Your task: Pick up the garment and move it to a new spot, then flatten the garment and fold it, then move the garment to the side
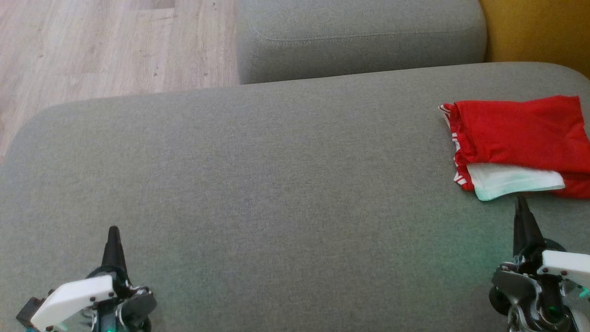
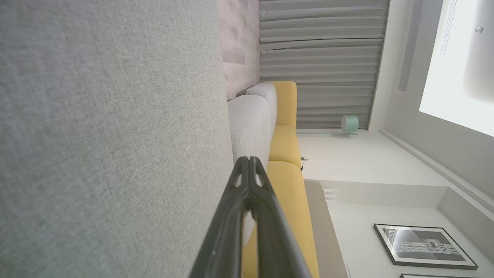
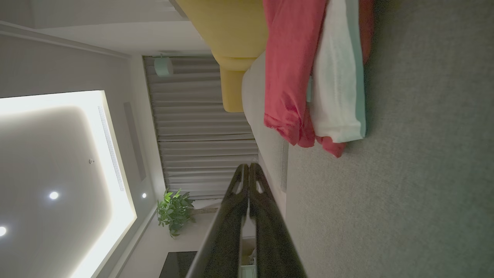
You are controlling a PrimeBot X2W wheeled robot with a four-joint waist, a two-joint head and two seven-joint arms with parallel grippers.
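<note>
The garment (image 1: pixel 521 138) is a red piece with a white panel and red-white trim, lying folded at the far right of the grey sofa seat (image 1: pixel 276 184). The right wrist view shows the garment (image 3: pixel 308 69) up close, just beyond my fingers. My right gripper (image 1: pixel 521 203) hovers just in front of its white edge, fingers pressed together and empty; the right gripper (image 3: pixel 249 166) is apart from the cloth. My left gripper (image 1: pixel 113 230) is shut and empty at the lower left, far from the cloth. In its own view the left gripper (image 2: pixel 249 159) points along the seat.
A second grey cushion (image 1: pixel 359 37) lies behind the seat, and a yellow cushion (image 1: pixel 539 32) stands at the back right. Wooden floor (image 1: pixel 92 46) runs beyond the seat's rounded left edge. Curtains (image 2: pixel 320 58) and a framed picture (image 2: pixel 420 247) line the room.
</note>
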